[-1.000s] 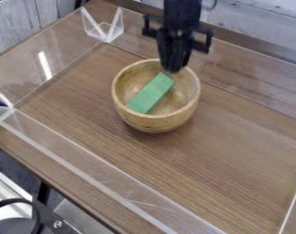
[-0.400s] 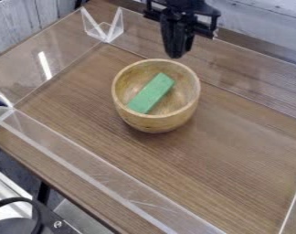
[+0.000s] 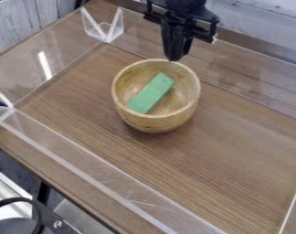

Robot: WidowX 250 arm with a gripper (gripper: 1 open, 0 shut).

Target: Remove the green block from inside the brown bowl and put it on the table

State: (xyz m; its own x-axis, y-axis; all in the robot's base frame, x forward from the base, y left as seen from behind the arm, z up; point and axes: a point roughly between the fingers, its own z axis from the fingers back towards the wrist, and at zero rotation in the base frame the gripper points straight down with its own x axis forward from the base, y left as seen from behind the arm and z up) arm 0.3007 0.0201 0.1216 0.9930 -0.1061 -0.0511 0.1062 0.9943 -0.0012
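Observation:
The green block (image 3: 151,92) lies flat and slanted inside the brown bowl (image 3: 129,112), which sits near the middle of the table (image 3: 224,164). My black gripper (image 3: 176,55) hangs above the bowl's far rim, clear of the block. Its fingers are pressed together and hold nothing. The block is fully visible and nothing touches it.
Low clear acrylic walls (image 3: 65,155) run along the table's edges. A small clear angled bracket (image 3: 104,27) stands at the far left corner. Bare wood-grain surface lies to the right of the bowl and in front of it.
The gripper has risen from down at the bowl's far inner edge to above the rim, with its fingers staying closed. The block has stayed in the bowl.

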